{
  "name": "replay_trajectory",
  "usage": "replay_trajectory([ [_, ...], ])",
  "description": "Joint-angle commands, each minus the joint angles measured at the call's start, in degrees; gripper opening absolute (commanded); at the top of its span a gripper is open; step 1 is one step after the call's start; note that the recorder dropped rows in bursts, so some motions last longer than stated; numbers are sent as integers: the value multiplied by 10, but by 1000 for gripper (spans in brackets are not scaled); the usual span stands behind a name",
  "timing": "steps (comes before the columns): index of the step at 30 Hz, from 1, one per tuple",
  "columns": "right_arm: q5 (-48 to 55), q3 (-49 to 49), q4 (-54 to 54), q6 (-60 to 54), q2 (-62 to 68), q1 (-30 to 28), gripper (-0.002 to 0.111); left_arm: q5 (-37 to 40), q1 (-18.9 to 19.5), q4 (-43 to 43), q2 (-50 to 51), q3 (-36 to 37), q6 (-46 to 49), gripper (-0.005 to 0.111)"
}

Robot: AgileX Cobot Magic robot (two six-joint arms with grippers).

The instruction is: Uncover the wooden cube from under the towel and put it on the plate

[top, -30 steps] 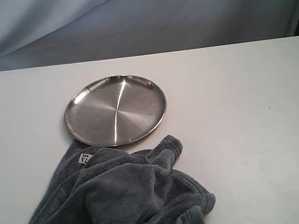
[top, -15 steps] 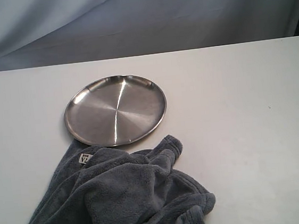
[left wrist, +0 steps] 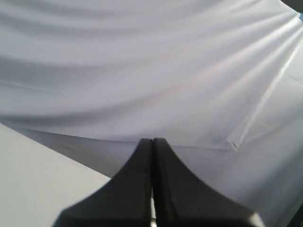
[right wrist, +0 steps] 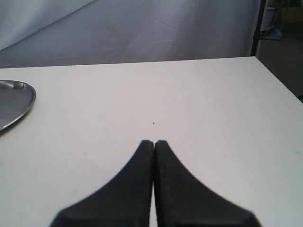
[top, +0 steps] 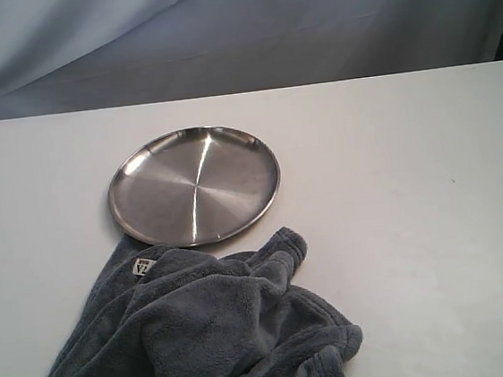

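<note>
- The towel (top: 204, 337) is soft, fluffy and blue-grey. It lies in a lumpy heap with many folds at the near edge of the table (top: 417, 225), left of the middle.
- A small white label (top: 143, 266) with dark print sits on the towel's far left corner.
- The wooden cube is hidden, so I cannot tell where it is.
- The plate (top: 194, 185) is round, shiny and silver, with a low rim. It has nothing on it. It lies just behind the towel, and the towel's far edge touches its rim or sits just beside it.
- The table is flat and white. Its right half is bare but for a tiny dark speck.
- Behind the table hangs a big grey-blue cloth (top: 235, 28) with long soft folds. A dark pole (right wrist: 257, 28) stands at the table's far right corner.
- The left gripper (left wrist: 152, 140) is black, its two jaws pressed together, holding nothing. It points at the cloth.
- The right gripper (right wrist: 154, 142) is also pressed together, holding nothing, over the bare table.
</note>
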Motion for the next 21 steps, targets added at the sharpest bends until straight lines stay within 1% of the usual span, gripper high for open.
replay_trajectory([
  [1,7,1,3,2,-4,0,3,176,-3,92,36,-122,42,0],
  [2,7,1,3,2,-4,0,3,214,-8,109,55,-148,52,0],
  [4,7,1,3,2,-4,0,3,262,-24,120,99,-193,84,0],
  [7,7,1,3,2,-4,0,3,336,-48,118,175,-245,180,0],
  [10,7,1,3,2,-4,0,3,409,-75,120,255,-285,257,0],
  [13,7,1,3,2,-4,0,3,459,-110,134,327,-313,283,0],
  [17,7,1,3,2,-4,0,3,519,-181,162,406,-322,305,0],
  [18,7,1,3,2,-4,0,3,544,-208,169,427,-322,315,0],
  [20,7,1,3,2,-4,0,3,574,-245,182,452,-322,315,0],
  [21,7,1,3,2,-4,0,3,592,-272,185,468,-322,305,0],
])
